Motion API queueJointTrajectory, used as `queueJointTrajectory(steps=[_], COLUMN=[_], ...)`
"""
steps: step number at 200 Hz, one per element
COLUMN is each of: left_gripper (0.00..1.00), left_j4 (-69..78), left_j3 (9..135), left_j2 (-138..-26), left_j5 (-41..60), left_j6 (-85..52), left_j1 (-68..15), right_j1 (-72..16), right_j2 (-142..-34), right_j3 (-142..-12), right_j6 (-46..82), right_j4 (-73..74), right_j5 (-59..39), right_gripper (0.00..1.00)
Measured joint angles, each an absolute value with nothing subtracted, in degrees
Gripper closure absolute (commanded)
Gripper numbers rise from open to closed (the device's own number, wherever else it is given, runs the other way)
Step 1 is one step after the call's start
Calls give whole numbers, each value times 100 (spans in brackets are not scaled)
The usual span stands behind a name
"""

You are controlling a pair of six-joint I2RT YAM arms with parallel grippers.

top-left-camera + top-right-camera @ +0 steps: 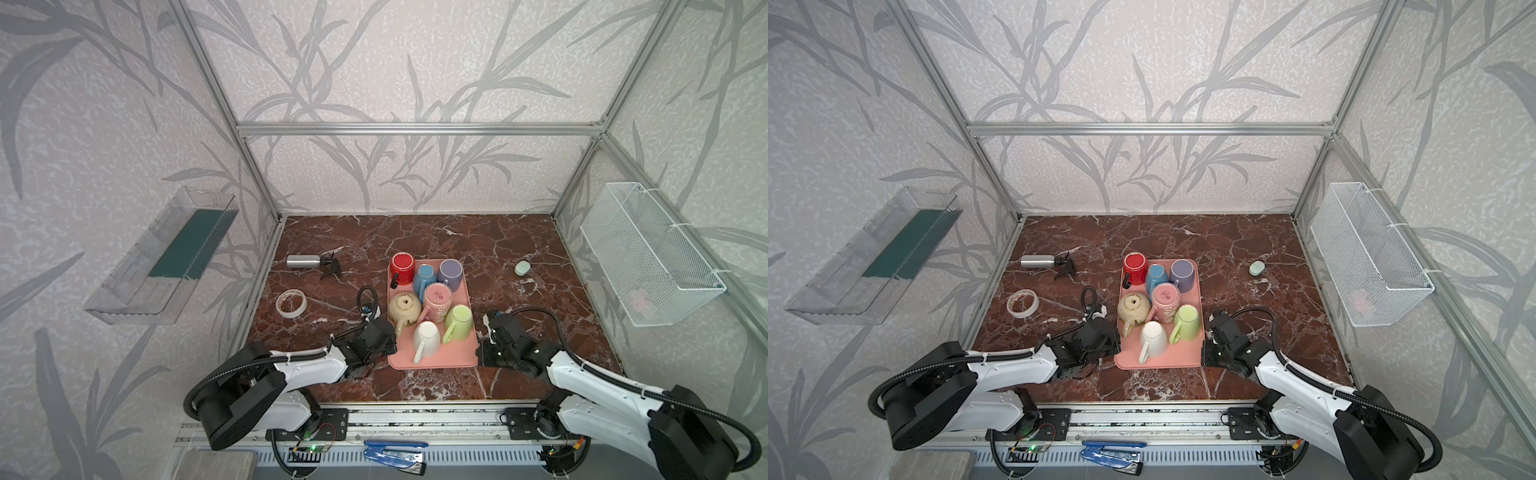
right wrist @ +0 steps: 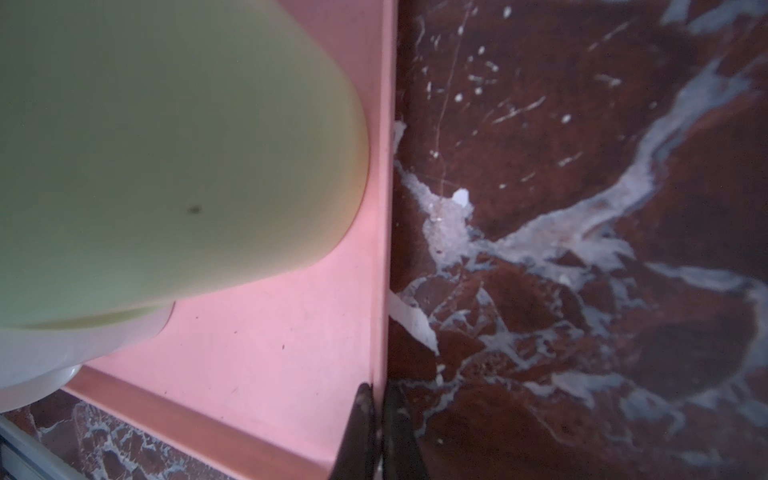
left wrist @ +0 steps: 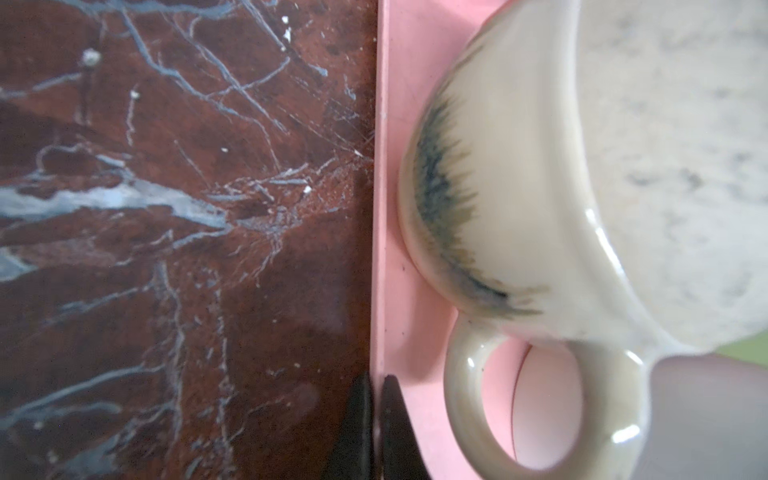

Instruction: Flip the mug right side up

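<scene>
Several mugs stand upside down on a pink tray (image 1: 449, 359) (image 1: 1183, 358): red (image 1: 402, 266), blue (image 1: 424, 277), purple (image 1: 451, 272), pink (image 1: 436, 297), cream (image 1: 404, 308), green (image 1: 459, 320) and white (image 1: 427, 338). My left gripper (image 1: 390, 345) (image 3: 376, 386) is shut on the tray's left rim (image 3: 380, 249), beside the cream mug (image 3: 498, 187) and its handle. My right gripper (image 1: 482, 349) (image 2: 376, 390) is shut on the tray's right rim (image 2: 384, 208), next to the green mug (image 2: 166, 145).
On the red marble table lie a silver bottle (image 1: 303, 261), a tape roll (image 1: 291, 302) and a small pale green oval (image 1: 522, 268). A wire basket (image 1: 652, 253) hangs on the right wall, a clear shelf (image 1: 162, 253) on the left. A blue stapler (image 1: 395, 451) lies in front.
</scene>
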State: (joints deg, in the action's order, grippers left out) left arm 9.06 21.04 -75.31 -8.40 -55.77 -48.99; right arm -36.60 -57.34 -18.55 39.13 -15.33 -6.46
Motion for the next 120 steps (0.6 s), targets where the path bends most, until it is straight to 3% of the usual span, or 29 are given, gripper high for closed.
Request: queueJointTrajectory(steps=[52, 75, 120], left_gripper=[100, 96, 84], left_j4=[639, 502, 222], left_j3=[1955, 1929, 1927], left_j2=[-7188, -7063, -6724], left_j5=[-937, -928, -910], left_j6=[-5760, -5806, -5802], left_j1=[-5192, -5225, -5249], right_j1=[-3865, -3887, -3944], right_j2=[-5122, -5050, -5041], right_j3=[-1601, -1590, -1680], right_j6=[4141, 4156, 4021], right_j4=[-1793, -1883, -1986], right_j5=[-670, -733, -845], right_gripper=[100, 83, 75])
